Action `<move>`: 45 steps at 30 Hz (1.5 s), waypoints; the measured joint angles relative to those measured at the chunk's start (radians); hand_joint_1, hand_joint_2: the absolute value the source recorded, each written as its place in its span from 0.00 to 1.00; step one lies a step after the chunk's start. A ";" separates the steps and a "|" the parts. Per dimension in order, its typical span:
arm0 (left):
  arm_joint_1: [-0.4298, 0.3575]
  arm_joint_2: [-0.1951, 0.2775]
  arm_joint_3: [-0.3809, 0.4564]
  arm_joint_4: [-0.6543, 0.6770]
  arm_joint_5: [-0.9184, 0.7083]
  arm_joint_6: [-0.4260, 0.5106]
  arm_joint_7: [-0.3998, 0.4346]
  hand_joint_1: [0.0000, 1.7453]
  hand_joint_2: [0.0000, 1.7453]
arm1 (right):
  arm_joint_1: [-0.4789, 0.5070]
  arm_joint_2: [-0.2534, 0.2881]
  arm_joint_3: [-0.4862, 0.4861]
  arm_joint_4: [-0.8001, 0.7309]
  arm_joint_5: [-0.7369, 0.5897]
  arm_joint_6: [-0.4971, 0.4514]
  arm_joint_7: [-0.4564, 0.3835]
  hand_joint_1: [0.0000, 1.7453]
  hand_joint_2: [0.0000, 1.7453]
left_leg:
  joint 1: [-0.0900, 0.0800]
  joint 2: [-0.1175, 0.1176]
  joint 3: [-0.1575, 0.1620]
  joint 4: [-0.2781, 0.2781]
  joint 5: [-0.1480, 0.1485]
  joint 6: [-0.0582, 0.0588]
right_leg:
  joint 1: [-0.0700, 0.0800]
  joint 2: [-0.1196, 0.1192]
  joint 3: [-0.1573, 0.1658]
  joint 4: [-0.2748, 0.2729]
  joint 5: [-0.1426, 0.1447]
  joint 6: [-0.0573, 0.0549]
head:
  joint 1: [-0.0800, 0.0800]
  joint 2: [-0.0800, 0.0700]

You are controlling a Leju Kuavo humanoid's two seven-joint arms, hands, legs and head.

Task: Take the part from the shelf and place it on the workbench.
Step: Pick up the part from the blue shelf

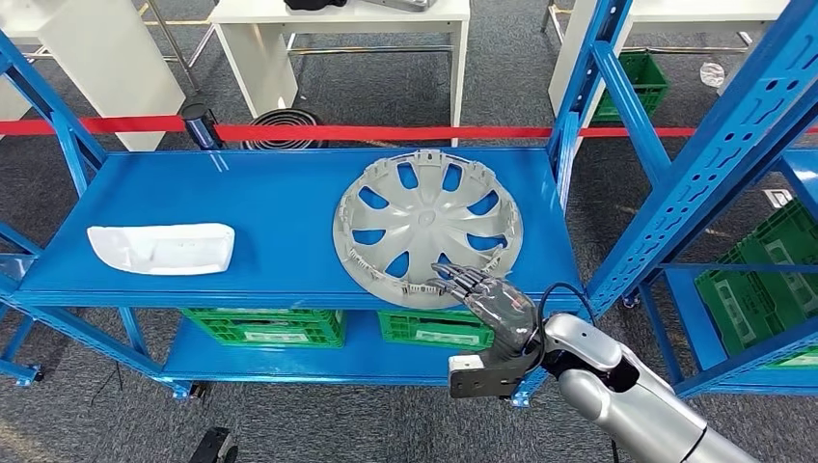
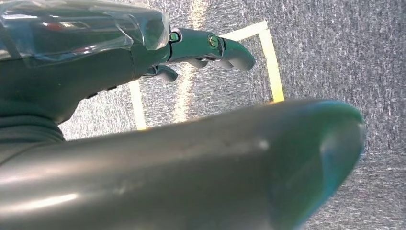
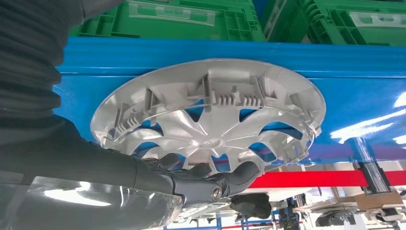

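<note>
I see the grey hubcap [image 1: 427,228] lying inside-up on the blue shelf [image 1: 251,207], its near rim overhanging the front edge. My right hand [image 1: 487,297] is at that near rim, fingers [image 3: 239,175] reaching over the spokes; whether it grips, I cannot tell. Left hand [image 2: 143,52] hangs over the floor, fingers loosely curled, holding nothing. A white part [image 1: 162,248] lies well apart on the shelf.
</note>
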 joint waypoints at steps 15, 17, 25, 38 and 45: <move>-0.008 0.000 -0.029 -0.004 0.021 -0.002 0.000 0.00 0.00 | -0.025 0.116 0.024 0.108 -0.009 -0.066 0.052 0.00 1.00 | -0.006 0.001 0.115 -0.239 0.089 0.041 | 0.002 -0.001 -0.107 0.196 -0.064 0.038 | 0.003 0.000; -0.009 -0.002 -0.035 -0.005 0.022 -0.002 0.003 0.00 0.00 | -0.024 0.139 0.020 0.115 -0.009 -0.084 0.058 0.00 1.00 | -0.008 0.000 0.112 -0.229 0.082 0.033 | 0.000 -0.004 -0.036 0.051 -0.014 0.042 | 0.003 0.000; -0.011 -0.002 -0.059 -0.005 0.034 0.005 0.014 0.00 0.00 | -0.018 0.207 -0.002 0.122 -0.002 -0.094 0.065 0.00 1.00 | -0.004 0.000 0.042 -0.083 -0.004 -0.005 | -0.005 -0.002 -0.006 -0.006 0.009 -0.001 | -0.002 0.000; -0.015 0.002 -0.075 -0.005 0.044 0.008 0.019 0.00 0.00 | -0.020 0.243 -0.001 0.140 0.003 -0.082 0.057 0.00 1.00 | -0.004 0.000 0.117 -0.228 0.072 0.019 | 0.004 0.001 -0.014 -0.004 0.012 0.018 | -0.001 0.000; -0.015 0.002 -0.082 -0.008 0.059 0.011 0.019 0.00 0.00 | -0.028 0.245 0.022 0.174 0.006 -0.062 0.047 0.00 1.00 | -0.002 -0.001 0.116 -0.239 0.084 0.039 | 0.002 0.000 -0.151 0.281 -0.098 0.022 | 0.001 0.000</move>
